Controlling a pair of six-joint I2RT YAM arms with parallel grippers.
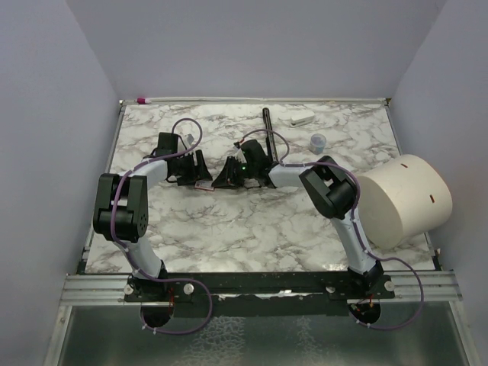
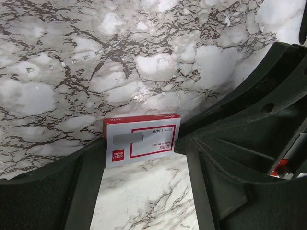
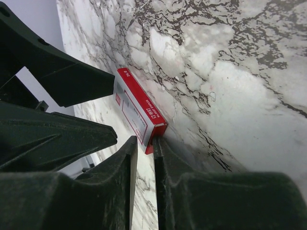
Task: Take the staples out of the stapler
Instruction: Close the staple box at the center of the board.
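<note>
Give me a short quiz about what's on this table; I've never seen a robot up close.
1. True or false: the red-and-white box lies between the left fingers.
2. Which thing stands at the right edge of the table? A) a cream cylinder B) a blue bowl C) a green bottle
3. Fill in: the long black bar lies near the table's ___ edge, away from the arm bases.
Key: 1 true; 2 A; 3 far.
</note>
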